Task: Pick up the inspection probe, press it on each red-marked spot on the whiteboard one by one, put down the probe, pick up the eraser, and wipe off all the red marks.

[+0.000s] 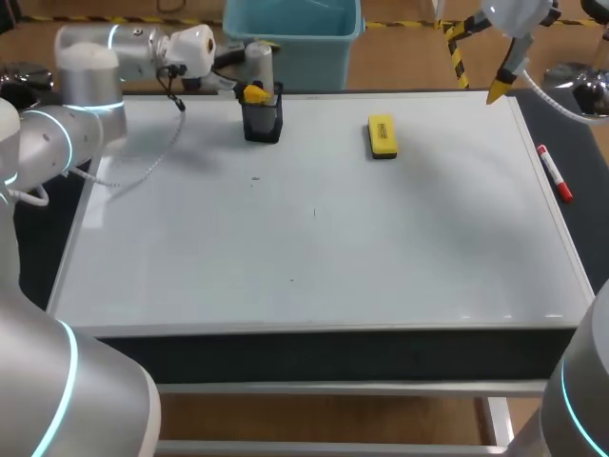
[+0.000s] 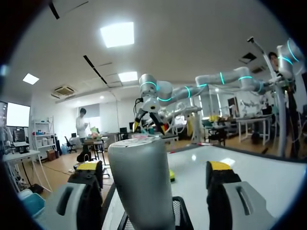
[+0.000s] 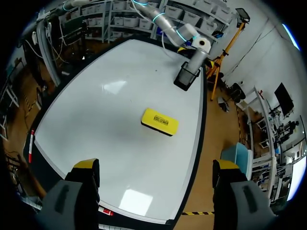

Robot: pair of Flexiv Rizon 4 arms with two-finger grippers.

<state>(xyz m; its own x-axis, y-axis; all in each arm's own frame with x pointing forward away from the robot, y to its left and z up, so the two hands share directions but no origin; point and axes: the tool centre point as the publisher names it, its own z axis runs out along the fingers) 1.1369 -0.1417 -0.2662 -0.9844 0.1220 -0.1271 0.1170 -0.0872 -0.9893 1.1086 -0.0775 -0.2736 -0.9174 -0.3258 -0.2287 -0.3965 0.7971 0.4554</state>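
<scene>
The grey inspection probe (image 1: 259, 65) stands upright in a black mesh holder (image 1: 263, 122) at the back of the whiteboard (image 1: 314, 248). My left gripper (image 1: 255, 93) is at the holder, open. In the left wrist view the probe (image 2: 141, 182) rises between the yellow-tipped fingers (image 2: 88, 167), with a gap on each side. The yellow eraser (image 1: 382, 136) lies flat to the right of the holder. My right gripper (image 1: 501, 90) hangs high over the back right corner, open and holding nothing. From there the eraser (image 3: 159, 121) and the holder (image 3: 187, 75) lie ahead of its fingers.
A red-capped marker (image 1: 554, 172) lies on the dark strip beside the board's right edge, also seen as the marker (image 3: 30, 146) in the right wrist view. A few tiny dark specks (image 1: 315, 212) dot the board's middle. No red marks are plain to see.
</scene>
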